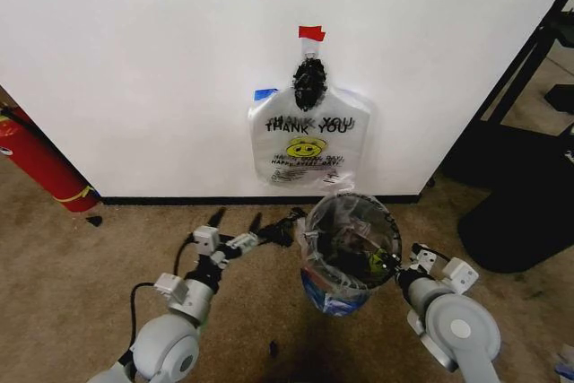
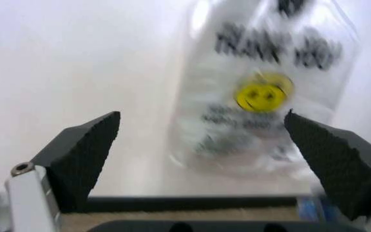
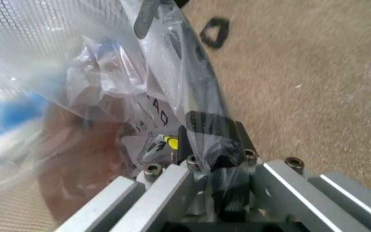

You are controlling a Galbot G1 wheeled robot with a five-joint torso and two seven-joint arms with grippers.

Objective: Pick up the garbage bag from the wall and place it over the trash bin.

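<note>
The garbage bag (image 1: 308, 136) hangs flat on the white wall (image 1: 134, 60), held by its dark bunched handle loops under a piece of red tape (image 1: 311, 33), with the black "THANK YOU" lettering and the yellow smiley face turned to the robot. Just below it, on the carpet floor (image 1: 81, 266), stands the trash bin (image 1: 352, 244), which already carries see-through plastic over its rim. The left gripper (image 1: 269, 226) is well above the floor, to the left of the bin, and points toward the wall; in the left wrist view its two dark fingers (image 2: 82, 154) stand wide apart with the bag seen between them, but it is not touching. The right gripper (image 3: 211, 140) is at the right edge of the bin, and its fingers seem to be clamped on the plastic at the rim. I judge that the step in hand is the fitting of the plastic over the bin. The next move calls for opening the right gripper and letting go of the thin film, which may slip or tear easily.
</note>
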